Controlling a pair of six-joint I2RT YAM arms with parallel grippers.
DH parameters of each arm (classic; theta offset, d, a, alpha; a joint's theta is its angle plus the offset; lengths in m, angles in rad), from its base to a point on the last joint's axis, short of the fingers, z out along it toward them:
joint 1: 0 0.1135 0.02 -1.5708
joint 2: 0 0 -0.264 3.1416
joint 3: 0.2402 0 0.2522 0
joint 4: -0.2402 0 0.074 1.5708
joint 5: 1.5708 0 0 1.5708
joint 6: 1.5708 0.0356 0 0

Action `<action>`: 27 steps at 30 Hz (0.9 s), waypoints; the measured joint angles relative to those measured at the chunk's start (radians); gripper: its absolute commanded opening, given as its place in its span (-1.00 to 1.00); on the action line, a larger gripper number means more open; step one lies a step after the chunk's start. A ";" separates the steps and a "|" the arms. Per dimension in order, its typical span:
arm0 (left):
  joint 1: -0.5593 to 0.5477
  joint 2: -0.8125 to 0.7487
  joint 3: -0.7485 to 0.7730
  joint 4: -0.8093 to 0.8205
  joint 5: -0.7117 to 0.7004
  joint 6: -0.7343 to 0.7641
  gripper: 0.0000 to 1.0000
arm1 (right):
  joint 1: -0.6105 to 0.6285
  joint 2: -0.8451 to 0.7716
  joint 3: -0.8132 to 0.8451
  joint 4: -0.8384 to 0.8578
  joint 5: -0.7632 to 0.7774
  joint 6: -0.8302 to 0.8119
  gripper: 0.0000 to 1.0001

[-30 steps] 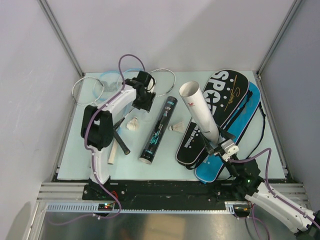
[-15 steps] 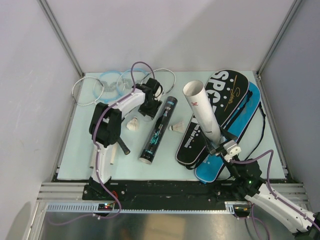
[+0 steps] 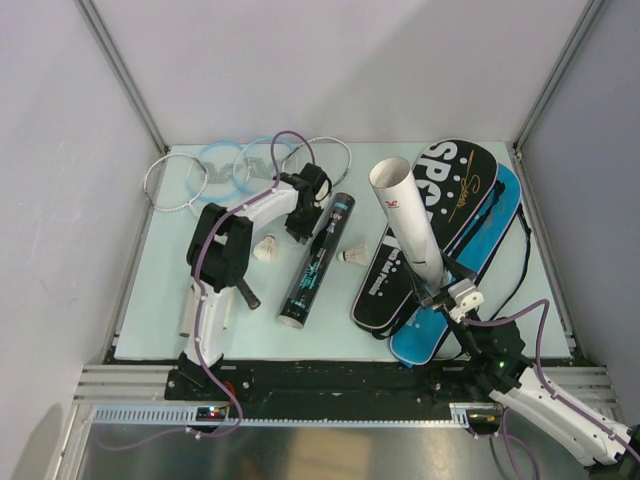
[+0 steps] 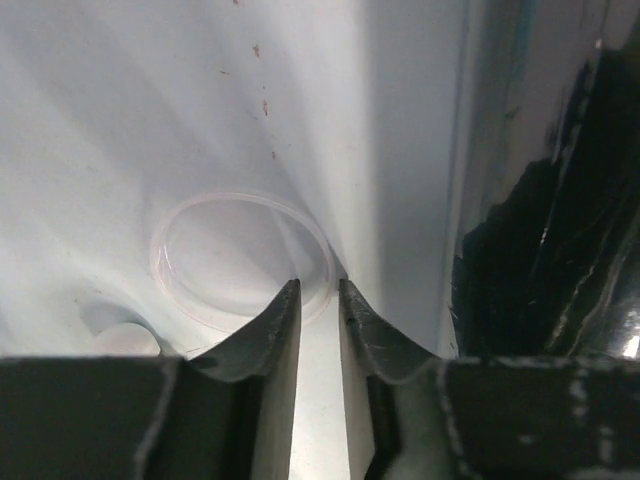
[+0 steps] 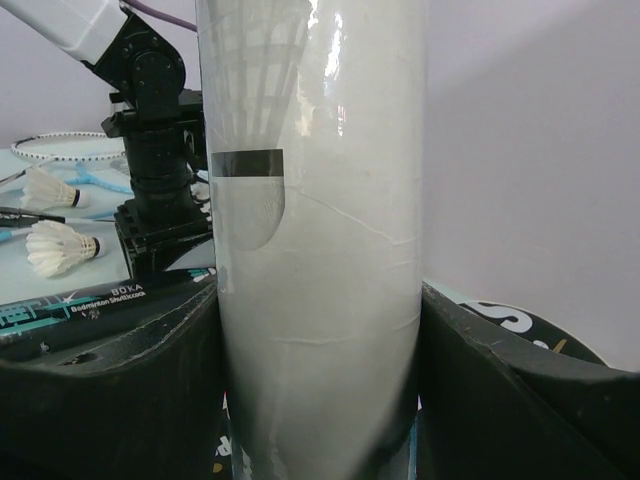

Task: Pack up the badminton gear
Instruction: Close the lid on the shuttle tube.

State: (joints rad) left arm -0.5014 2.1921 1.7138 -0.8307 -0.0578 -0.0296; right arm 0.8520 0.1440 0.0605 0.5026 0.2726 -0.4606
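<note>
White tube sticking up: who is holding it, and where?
The right pincer holds the white tube near its lower end, clamped from both sides.

Top view: left gripper (image 3: 300, 225) fingertips hidden under own wrist. Racket handles (image 3: 247, 296) partly covered by left arm. Blue bag (image 3: 497, 213) largely buried under black bag (image 3: 450, 195). White tube (image 3: 405, 220) lower end lost inside right gripper (image 3: 447, 292). Right arm cut off at lower right corner.

Left wrist view: clear ring (image 4: 240, 255) near rim hidden behind fingertips (image 4: 280, 310), so contact cannot be told. Black tube (image 4: 540, 200) blurred, cut off at right edge.

Right wrist view: white tube cut off at top and bottom. Feathery shape at upper left is a shuttlecock.
</note>
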 measured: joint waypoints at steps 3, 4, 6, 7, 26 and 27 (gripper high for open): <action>-0.002 0.000 0.000 0.000 -0.001 0.002 -0.71 | 0.002 0.000 0.000 -0.006 0.001 0.001 -0.41; -0.002 0.000 0.000 0.000 -0.004 0.002 -0.81 | 0.002 0.000 0.000 -0.008 0.001 0.001 -0.40; -0.002 0.000 0.000 0.000 -0.016 0.002 -0.95 | 0.003 0.000 0.001 -0.013 0.001 0.001 -0.41; -0.002 0.000 0.000 0.000 -0.021 0.001 -0.97 | 0.003 0.000 0.002 -0.015 0.001 0.002 -0.40; 0.052 -0.414 0.044 -0.003 0.116 -0.111 -0.99 | 0.004 0.168 0.029 -0.011 -0.014 0.016 -0.40; 0.056 -0.462 0.047 0.000 0.143 -0.124 -0.99 | 0.004 0.180 0.029 -0.012 -0.019 0.015 -0.40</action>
State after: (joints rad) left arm -0.4458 1.7306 1.7611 -0.8307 0.0849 -0.1539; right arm 0.8562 0.3244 0.0898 0.4908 0.2531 -0.4454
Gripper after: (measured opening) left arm 0.008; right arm 0.687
